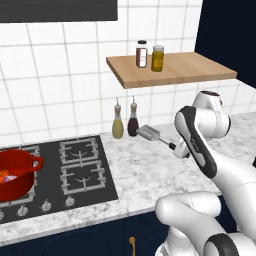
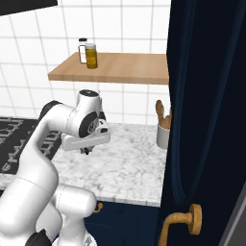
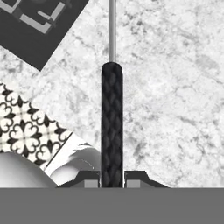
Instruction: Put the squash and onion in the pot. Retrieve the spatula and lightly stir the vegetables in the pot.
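The pot (image 1: 15,175) stands on the stove (image 1: 75,170), at the left edge of the left base view; inside it one orange piece, the squash (image 1: 4,174), shows just under the rim, and beside it a small pinkish bit that I cannot name for sure; the rest of the inside is hidden by the wall of the pot.

The gripper (image 3: 112,181) is closed on the spatula (image 1: 150,133); in the hand view the two tips press the black grip of the handle from both sides, and the thin grey shaft runs straight away from them; in the left base view the flat grey head is held up in the air, above the tabletop (image 1: 165,165), just in front of the two bottles (image 1: 125,120) at the wall, and it is well apart from the pot.

On the wooden shelf (image 1: 190,70) there are two jars (image 1: 150,56), one with a dark lid and one with yellow-brown content; they stand just beside each other.

In the right base view one white cup (image 2: 163,136) stands on the tabletop near the wall; brown wooden utensils (image 2: 162,115) stick out of it; I cannot count them surely.
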{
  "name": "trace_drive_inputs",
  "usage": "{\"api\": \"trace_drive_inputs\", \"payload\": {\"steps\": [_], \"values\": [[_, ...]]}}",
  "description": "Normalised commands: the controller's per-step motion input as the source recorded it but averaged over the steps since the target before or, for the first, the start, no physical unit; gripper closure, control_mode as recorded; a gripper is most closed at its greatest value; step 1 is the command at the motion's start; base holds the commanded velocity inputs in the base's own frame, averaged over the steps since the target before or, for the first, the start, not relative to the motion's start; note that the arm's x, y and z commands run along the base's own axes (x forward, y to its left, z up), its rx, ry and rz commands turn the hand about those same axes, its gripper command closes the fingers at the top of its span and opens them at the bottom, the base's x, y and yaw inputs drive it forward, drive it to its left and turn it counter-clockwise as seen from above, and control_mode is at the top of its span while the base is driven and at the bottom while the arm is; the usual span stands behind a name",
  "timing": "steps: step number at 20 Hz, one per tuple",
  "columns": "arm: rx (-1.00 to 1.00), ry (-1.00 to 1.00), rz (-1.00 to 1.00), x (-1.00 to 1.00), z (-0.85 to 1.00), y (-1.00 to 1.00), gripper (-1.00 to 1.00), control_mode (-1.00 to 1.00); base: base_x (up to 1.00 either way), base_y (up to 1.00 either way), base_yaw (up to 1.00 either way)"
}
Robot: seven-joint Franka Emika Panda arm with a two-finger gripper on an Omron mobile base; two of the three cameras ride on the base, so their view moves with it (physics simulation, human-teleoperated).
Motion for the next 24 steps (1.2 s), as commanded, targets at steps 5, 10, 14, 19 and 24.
{"api": "trace_drive_inputs", "payload": {"steps": [5,10,14,19,24], "values": [[0.0,0.0,0.0,0.0,0.0,0.0,1.0,-1.0,0.0,0.0,0.0],[0.0,0.0,0.0,0.0,-0.01,0.03,1.0,1.0,0.0,0.65,0.07],[0.0,0.0,0.0,0.0,0.0,0.0,1.0,1.0,0.0,1.0,0.08],[0.0,0.0,0.0,0.0,0.0,0.0,1.0,1.0,0.0,1.0,0.0],[0.0,0.0,0.0,0.0,0.0,0.0,1.0,1.0,0.0,1.0,0.0]]}}
